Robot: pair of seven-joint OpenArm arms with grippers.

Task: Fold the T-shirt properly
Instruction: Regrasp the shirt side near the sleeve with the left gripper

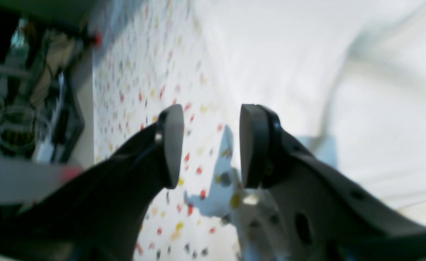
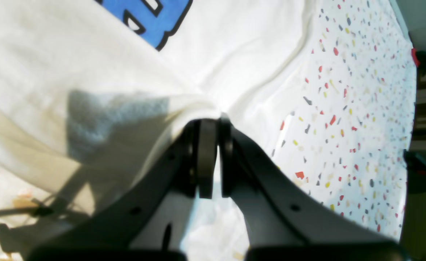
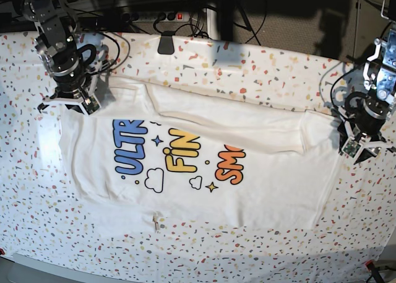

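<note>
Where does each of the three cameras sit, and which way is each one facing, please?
Left wrist: behind the open left gripper, facing the speckled tablecloth beside the T-shirt.
Right wrist: behind the right gripper, shut on a pinch of T-shirt.
Base: overhead, looking down at the spread T-shirt with both arms at its ends.
Shared: all three views show T-shirt and tablecloth.
</note>
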